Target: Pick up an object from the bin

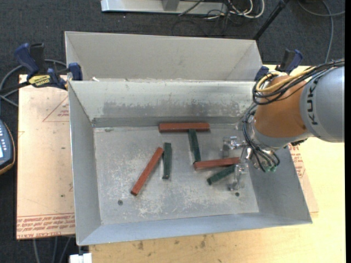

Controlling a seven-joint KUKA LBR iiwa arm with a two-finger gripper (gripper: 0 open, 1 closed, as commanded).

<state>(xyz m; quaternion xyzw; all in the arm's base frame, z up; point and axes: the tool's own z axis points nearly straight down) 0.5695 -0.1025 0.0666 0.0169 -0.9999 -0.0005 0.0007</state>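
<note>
The pincer (236, 160) stands low at the right side of the grey metal bin (82, 147), released, its two fingers (232, 144) spread to either side of the right end of a flat red-brown rectangular bar (214, 164). That bar lies nearly level across the floor, so its narrow width fits the gap. A short dark green bar (220, 176) lies just below it, close enough to be caught on closing. A slanted red-brown bar (147, 171) lies well apart to the left.
</note>
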